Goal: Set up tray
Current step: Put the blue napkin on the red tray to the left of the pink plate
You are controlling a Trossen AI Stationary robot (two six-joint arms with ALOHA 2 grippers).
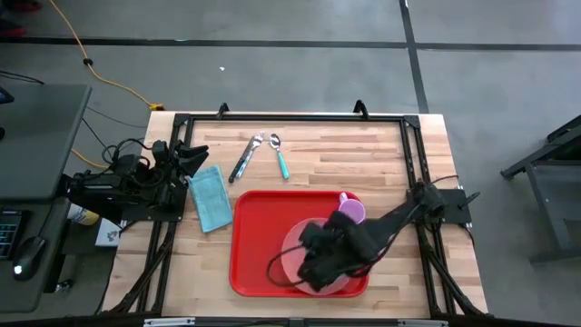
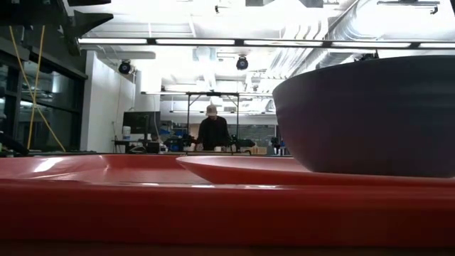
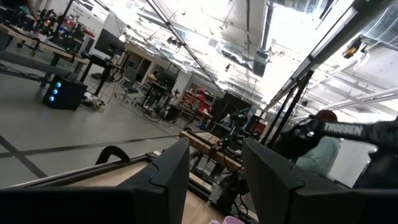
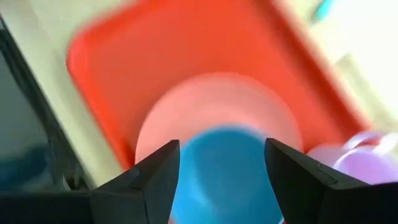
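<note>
The red tray [image 1: 259, 227] lies in the middle of the table. A round pink plate [image 4: 217, 99] rests flat on the tray floor, and a blue bowl [image 4: 217, 171] stands on it by its base. In the low view the bowl [image 2: 370, 114] looks dark, and nothing touches its rim. My right gripper [image 4: 222, 149] is open and hovers over the bowl. In the high view the right gripper [image 1: 313, 259] hides the bowl. A purple cup [image 1: 352, 212] stands at the tray's far right corner. My left gripper [image 3: 214, 180] waits, open, at the table's left edge.
A teal cloth [image 1: 211, 198] lies left of the tray. A fork [image 1: 245, 157] and a teal-handled spoon [image 1: 280, 156] lie on the wood beyond the tray's far rim. Bare wood shows right of the tray. A person [image 2: 212, 131] stands far off in the room.
</note>
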